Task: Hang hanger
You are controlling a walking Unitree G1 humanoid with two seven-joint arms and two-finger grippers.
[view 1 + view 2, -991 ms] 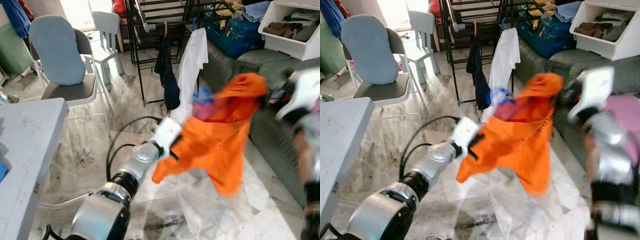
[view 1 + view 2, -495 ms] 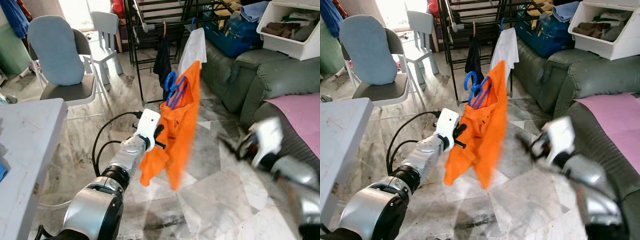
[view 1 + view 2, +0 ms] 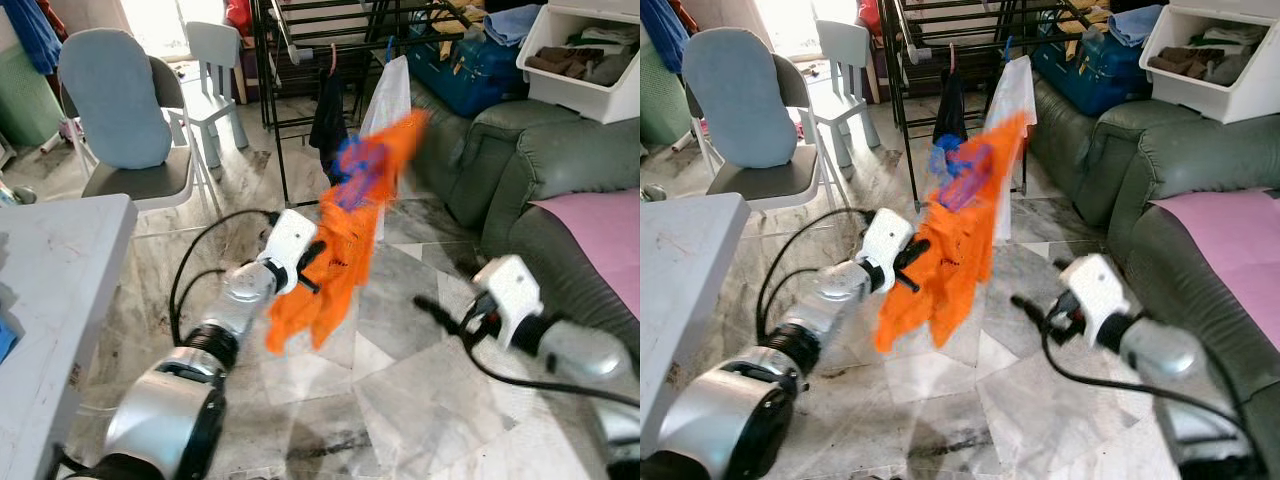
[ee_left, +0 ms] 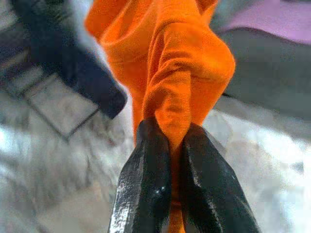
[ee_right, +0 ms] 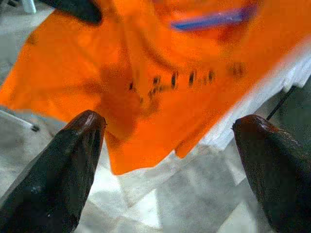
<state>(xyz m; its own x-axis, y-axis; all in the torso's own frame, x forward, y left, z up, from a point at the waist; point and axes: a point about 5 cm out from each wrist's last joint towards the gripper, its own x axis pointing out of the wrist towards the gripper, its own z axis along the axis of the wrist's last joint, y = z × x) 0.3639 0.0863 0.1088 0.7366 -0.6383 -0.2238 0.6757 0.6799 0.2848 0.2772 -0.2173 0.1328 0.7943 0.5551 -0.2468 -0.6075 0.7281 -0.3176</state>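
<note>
An orange shirt (image 3: 335, 250) on a blue hanger (image 3: 352, 165) is held up over the marble floor (image 3: 330, 400) by the left gripper (image 3: 308, 265). In the left wrist view its two fingers (image 4: 146, 184) are seen pressed together on a fold of the orange cloth. The shirt is blurred; its upper end is stretched toward one o'clock, where the hanger is seen at the collar, and its hem hangs at about six o'clock from the gripper. The hanger is not on the rack (image 3: 310, 40), which stands beyond it at twelve o'clock. A dark garment (image 3: 327, 120) and a white garment (image 3: 388, 95) are hung from the rack, just behind the top of the shirt.

The right gripper (image 3: 440, 312) is held at about four o'clock from the shirt, apart from it and pointed toward it. In the right wrist view its fingers (image 5: 63, 165) are seen spread wide, with the shirt in the background between them and nothing gripped.

A grey sofa (image 3: 540, 170) is seen at three o'clock, a chair (image 3: 130, 130) at ten o'clock, and a table (image 3: 50, 290) at nine o'clock.
</note>
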